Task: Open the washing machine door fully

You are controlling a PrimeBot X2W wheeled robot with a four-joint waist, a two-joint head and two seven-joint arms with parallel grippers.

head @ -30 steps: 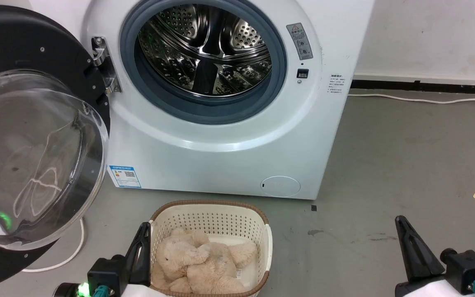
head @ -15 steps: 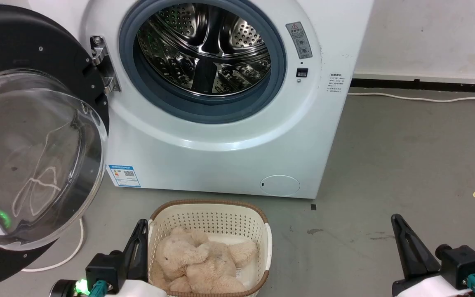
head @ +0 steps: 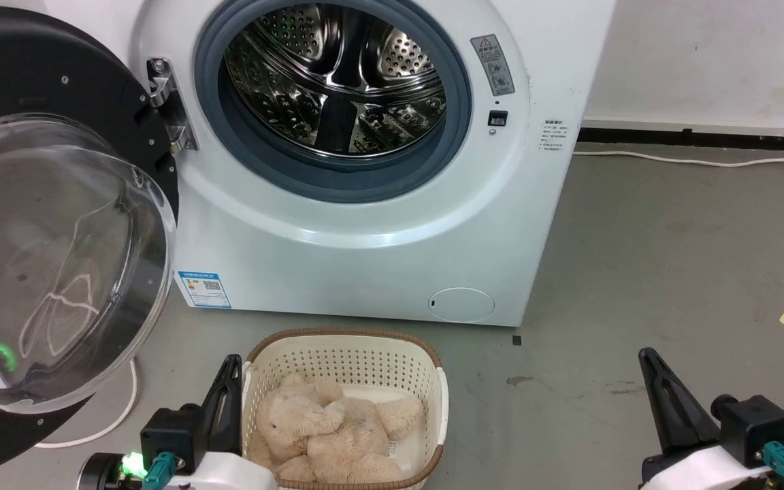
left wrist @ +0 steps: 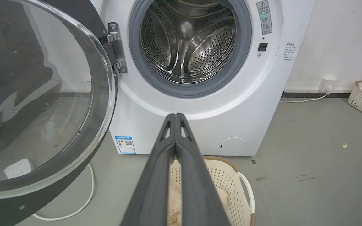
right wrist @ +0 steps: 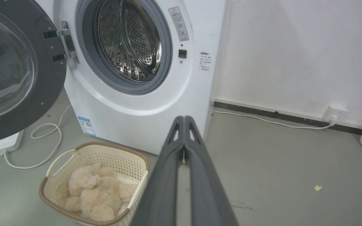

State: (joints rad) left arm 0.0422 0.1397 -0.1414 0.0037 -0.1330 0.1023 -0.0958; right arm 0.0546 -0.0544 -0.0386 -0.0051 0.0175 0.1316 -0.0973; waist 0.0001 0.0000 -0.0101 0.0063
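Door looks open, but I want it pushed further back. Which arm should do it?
Left, probably. The door hangs on the robot's left, and the left hand is nearer its rim; the right hand is beyond the basket. Both hands are shut and empty.

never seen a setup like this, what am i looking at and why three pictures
It is a wheeled robot with two arms, each ending in a gripper with two long dark fingers. One picture comes from a camera on its head: the left gripper is at lower left, the right gripper at lower right. The other two come from a camera on each wrist, looking along that arm's fingers, which are pressed together and hold nothing. Ahead is a white washer; the washing machine door, black with a glass bowl, stands open at the left, showing the steel drum. On the floor sits a cream basket with a beige plush toy inside.
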